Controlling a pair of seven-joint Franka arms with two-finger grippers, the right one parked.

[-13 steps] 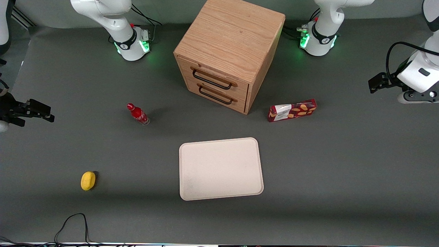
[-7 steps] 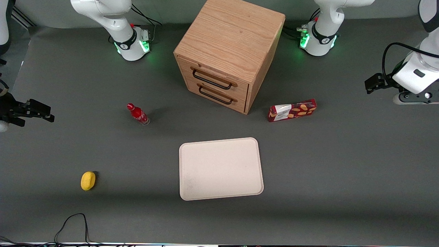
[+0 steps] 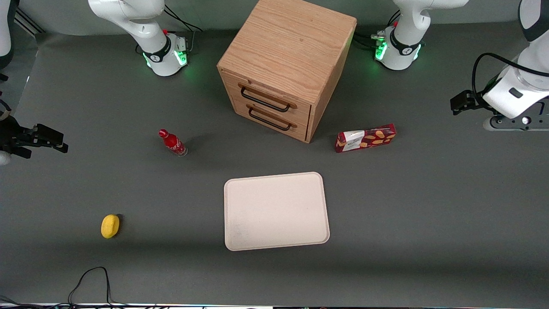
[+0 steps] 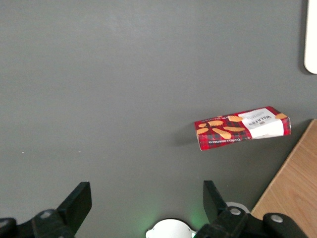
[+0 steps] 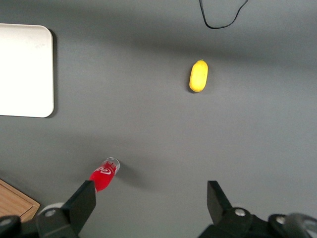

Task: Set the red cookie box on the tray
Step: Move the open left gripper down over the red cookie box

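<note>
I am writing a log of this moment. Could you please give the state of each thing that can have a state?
red cookie box: lying flat on the table beside the cabinet, not held.
tray: flat on the table, nothing on it.
gripper: open, empty, in the air toward the working arm's end of the table.
cabinet: both drawers closed.
red bottle: upright, cap on.
yellow lemon: resting on the table.

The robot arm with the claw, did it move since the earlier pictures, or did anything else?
Only the arm moved. Its claw slid a little toward the cookie box and slightly farther from the front camera, fingers open, holding nothing. It is still well apart from the box. The box, tray, wooden drawer cabinet, red bottle and yellow thing stayed put.
</note>
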